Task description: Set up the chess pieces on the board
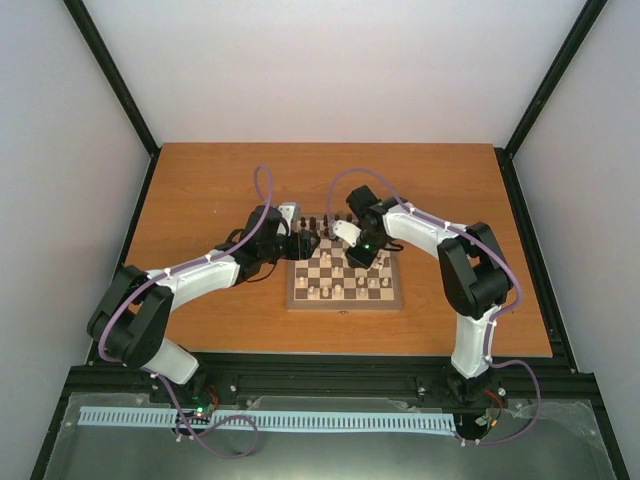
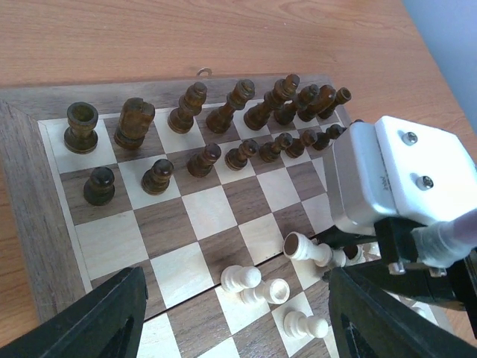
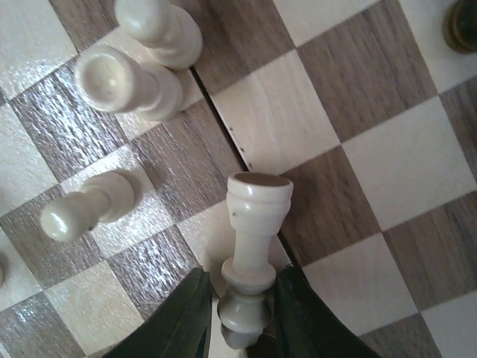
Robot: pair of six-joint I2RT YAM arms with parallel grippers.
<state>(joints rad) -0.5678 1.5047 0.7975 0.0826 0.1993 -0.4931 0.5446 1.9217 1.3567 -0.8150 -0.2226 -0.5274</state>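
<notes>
On the board, our cream piece points straight away from the right gripper, jaws flanking its head; clamped or not, we cannot tell.

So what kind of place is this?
Probably a robot test booth, not a house: plain white walls, black frame posts, and two arms bolted by a wooden table with a chessboard.

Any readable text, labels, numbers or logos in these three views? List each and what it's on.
No readable text in any view.
Board: border bare where it shows, no letters or numbers.
Chess pieces: plain wood, no marks.
White housing on the right arm: two screws, no legible print.
</notes>
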